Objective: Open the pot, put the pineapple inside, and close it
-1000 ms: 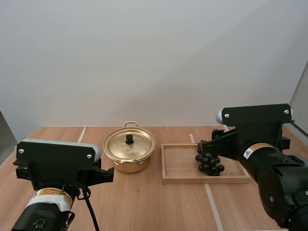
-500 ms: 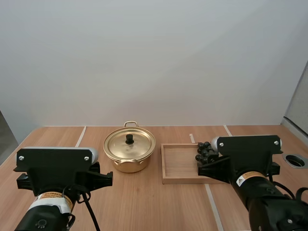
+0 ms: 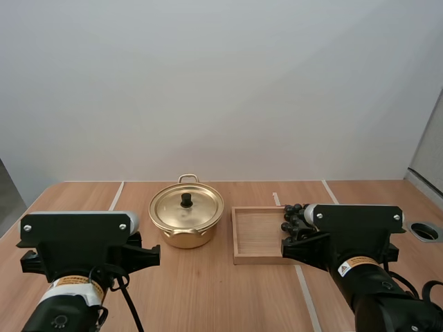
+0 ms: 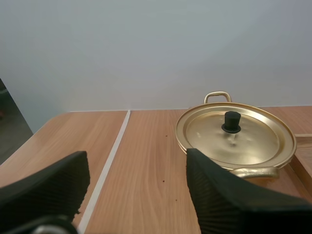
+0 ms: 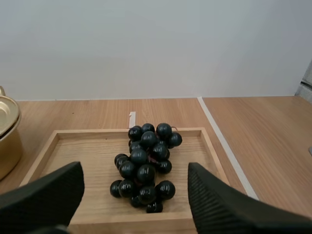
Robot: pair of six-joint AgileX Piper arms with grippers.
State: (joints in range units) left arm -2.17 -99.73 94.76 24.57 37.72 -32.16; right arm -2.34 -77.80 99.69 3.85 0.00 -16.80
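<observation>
A gold pot (image 3: 186, 220) with its lid on and a black knob (image 3: 186, 200) stands mid-table, left of a wooden tray (image 3: 255, 234). A bunch of dark grapes (image 3: 291, 214) lies in the tray; I see no pineapple. In the left wrist view my left gripper (image 4: 136, 195) is open, short of the pot (image 4: 236, 134) and somewhat to its left. In the right wrist view my right gripper (image 5: 135, 187) is open at the tray's near rim, the grapes (image 5: 145, 165) lying just ahead between its fingers. The tray's far rim (image 5: 87, 131) is visible.
White lines (image 3: 304, 294) cross the wooden table. A round hole (image 3: 423, 231) sits near the table's right edge. The pot's side (image 5: 7, 136) stands just left of the tray. Bare table lies left of the pot and in front of it.
My right arm has moved down by the grapes at the tray's near edge. The grapes stay in the tray. The left arm has barely shifted.
</observation>
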